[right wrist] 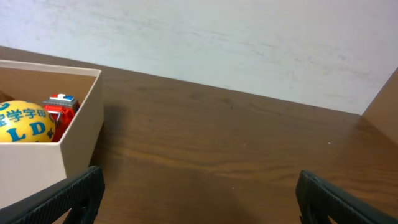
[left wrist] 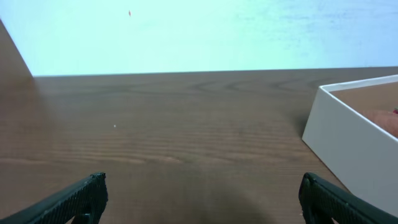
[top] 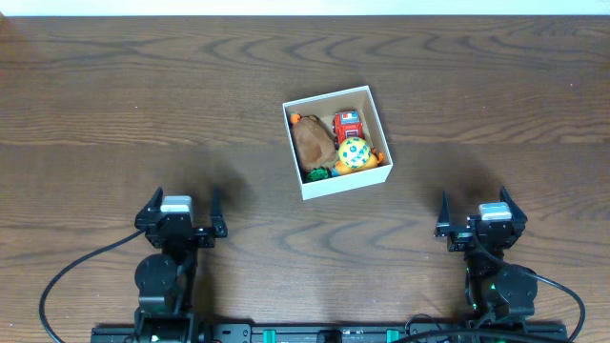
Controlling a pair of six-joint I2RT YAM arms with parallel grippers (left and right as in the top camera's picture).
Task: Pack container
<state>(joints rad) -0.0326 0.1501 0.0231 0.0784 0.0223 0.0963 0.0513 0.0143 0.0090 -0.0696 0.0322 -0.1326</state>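
1. Container (top: pixel 345 182): a white square box with a brown inside, open-topped. It sits on the counter (top: pixel 143 86) right of centre, toward the far side and turned slightly askew. It is well apart from both arms.
2. Contents, overhead view: brown plush toy (top: pixel 312 143) along the left side; red toy vehicle (top: pixel 347 123) at the far right; yellow spotted ball (top: pixel 354 153) just near of the vehicle. There is a small green piece (top: pixel 317 173) at the near-left corner and an orange bit (top: pixel 376 152) by the right wall, both too small to identify.
3. Left gripper (top: pixel 184 205): raised at the near-left edge, jaws wide apart, holding nothing. Its wrist view shows only bare wood and the container's white wall at the right.
4. Right gripper (top: pixel 475 211): near-right edge, jaws likewise spread and empty. Its wrist view catches the ball and vehicle over the box wall.
5. Progress, my reading: no toy shows outside the container in any view, so loading looks complete. Both arms sit back near their bases.
6. Left to do: probably nothing. No lid is visible, so I expect no closing step.
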